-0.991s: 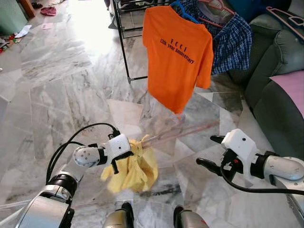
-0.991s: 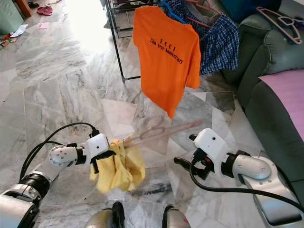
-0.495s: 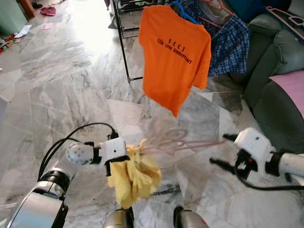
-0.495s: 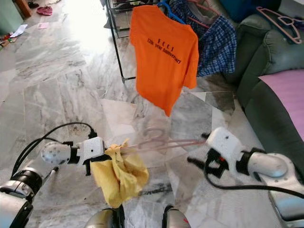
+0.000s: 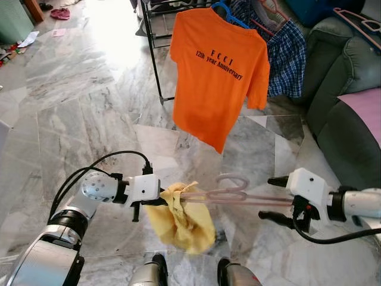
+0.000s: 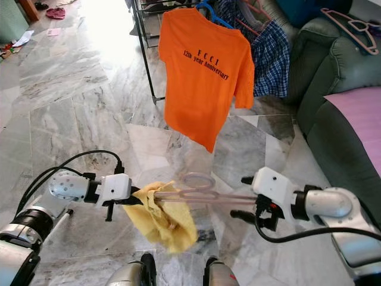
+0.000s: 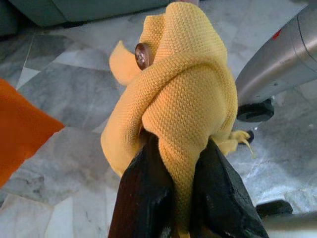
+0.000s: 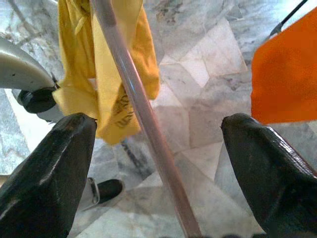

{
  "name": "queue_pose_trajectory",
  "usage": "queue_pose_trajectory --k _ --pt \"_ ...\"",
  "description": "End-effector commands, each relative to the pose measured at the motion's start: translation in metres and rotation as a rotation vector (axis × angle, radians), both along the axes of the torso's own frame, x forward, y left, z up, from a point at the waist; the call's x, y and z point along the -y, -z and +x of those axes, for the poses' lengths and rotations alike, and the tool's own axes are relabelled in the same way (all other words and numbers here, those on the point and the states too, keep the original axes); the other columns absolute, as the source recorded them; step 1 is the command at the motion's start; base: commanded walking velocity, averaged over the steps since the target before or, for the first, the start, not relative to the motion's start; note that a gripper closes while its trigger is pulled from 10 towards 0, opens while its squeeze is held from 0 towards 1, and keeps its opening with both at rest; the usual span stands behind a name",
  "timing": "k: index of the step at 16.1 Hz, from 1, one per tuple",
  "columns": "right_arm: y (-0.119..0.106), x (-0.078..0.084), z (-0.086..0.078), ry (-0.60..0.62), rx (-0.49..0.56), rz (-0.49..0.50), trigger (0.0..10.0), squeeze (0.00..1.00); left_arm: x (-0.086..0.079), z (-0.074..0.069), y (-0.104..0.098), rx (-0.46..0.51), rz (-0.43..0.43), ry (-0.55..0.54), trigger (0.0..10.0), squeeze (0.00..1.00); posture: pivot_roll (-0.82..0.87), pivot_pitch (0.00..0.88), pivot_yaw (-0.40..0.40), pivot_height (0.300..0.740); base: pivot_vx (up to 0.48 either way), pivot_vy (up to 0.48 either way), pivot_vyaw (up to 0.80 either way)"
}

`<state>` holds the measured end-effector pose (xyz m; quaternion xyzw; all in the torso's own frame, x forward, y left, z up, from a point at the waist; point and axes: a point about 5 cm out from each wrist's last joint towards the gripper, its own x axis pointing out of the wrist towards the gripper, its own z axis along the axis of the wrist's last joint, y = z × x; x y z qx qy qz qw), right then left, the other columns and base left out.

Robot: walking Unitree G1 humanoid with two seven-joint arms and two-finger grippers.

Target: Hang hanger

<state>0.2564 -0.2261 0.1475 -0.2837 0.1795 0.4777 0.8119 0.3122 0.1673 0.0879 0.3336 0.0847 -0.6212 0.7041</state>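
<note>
— Holding a yellow shirt (image 5: 181, 217) on a pale pink hanger (image 5: 238, 197), aren't you? Where is it sitting?

— Your left gripper (image 7: 178, 198) is clamping a bunched fold of the shirt, fingers pressed together on the cloth with a brown button (image 7: 143, 54) showing just above them. The hanger is lying roughly level between your two arms, low over the marble floor (image 5: 77, 95), its long axis running from the left gripper across toward the right one, its hook loop (image 5: 232, 180) rising near the middle.

— And my right gripper (image 5: 272, 199)?

— Its fingers are standing wide apart, and the hanger's bar is passing through the gap between them without either pad touching it, so that side is resting unheld.

— Which way is the rail from here?

— The black rack (image 5: 152, 53) is standing ahead, past the hanger, with an orange T-shirt (image 5: 217, 77) and a checked shirt (image 5: 286, 56) already hanging on it. Your right arm is the nearer one to the hanger's free end, so you are probably going to need it closing on the bar before lifting the hook up and forward.

— Anything I am not seeing?

— The rack's top rail is cut off at the frame's upper edge, so a free spot is hard to judge. How far the shirt is threaded onto the hanger is unclear, since the cloth is bunching over that end.
</note>
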Motion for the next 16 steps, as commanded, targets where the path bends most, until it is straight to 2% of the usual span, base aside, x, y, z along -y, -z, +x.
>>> queue_pose_trajectory --k 1,3,4,5,7,9,10,11,12,16 --pt "-0.011 -0.004 -0.001 -0.044 0.014 0.018 10.0 0.0 -0.008 -0.001 -0.001 0.007 0.031 0.006 10.0 0.0 -0.22 0.247 0.07 0.74 0.0 0.0 0.0" --pt "-0.014 -0.006 -0.001 -0.053 0.009 0.041 9.8 0.0 -0.008 -0.002 0.001 0.003 0.032 0.005 10.0 0.0 -0.22 0.247 0.067 0.74 0.0 0.0 0.0" --pt "-0.011 -0.004 -0.001 -0.047 0.004 0.033 7.9 0.0 -0.007 -0.002 0.0 0.001 0.022 0.005 10.0 0.0 -0.22 0.246 0.067 0.74 0.0 0.0 0.0" --pt "-0.006 -0.001 -0.003 -0.038 -0.022 0.031 8.9 0.0 -0.004 -0.002 -0.001 0.008 0.017 0.028 10.0 0.0 -0.22 0.246 0.067 0.74 0.0 0.0 0.0" --pt "-0.001 0.001 -0.003 -0.033 -0.048 0.038 10.0 0.0 0.0 -0.002 -0.003 0.016 0.007 0.049 10.0 0.0 -0.23 0.247 0.067 0.74 0.0 0.0 0.0" --pt "0.002 0.001 -0.001 -0.036 -0.061 0.035 9.8 0.0 0.002 -0.001 -0.005 0.022 0.001 0.063 10.0 0.0 -0.22 0.247 0.069 0.74 0.0 0.0 0.0" --pt "0.004 0.001 0.003 -0.039 -0.062 0.03 7.6 0.0 0.003 -0.001 -0.006 0.026 -0.002 0.078 10.0 0.0 -0.22 0.246 0.07 0.74 0.0 0.0 0.0" --pt "0.004 0.0 0.005 -0.044 -0.064 0.027 4.6 0.0 0.004 -0.001 -0.007 0.027 -0.004 0.085 10.0 0.0 -0.22 0.248 0.071 0.74 0.0 0.0 0.0" --pt "0.004 -0.003 0.009 -0.053 -0.068 0.033 0.0 0.0 0.007 -0.001 -0.008 0.03 -0.012 0.096 10.0 0.0 -0.22 0.246 0.066 0.74 0.0 0.0 0.0" --pt "0.006 -0.009 0.015 -0.088 -0.077 0.029 0.0 0.0 0.01 -0.003 -0.007 0.032 -0.017 0.117 10.0 0.0 -0.21 0.25 0.063 0.74 0.0 0.0 0.0"
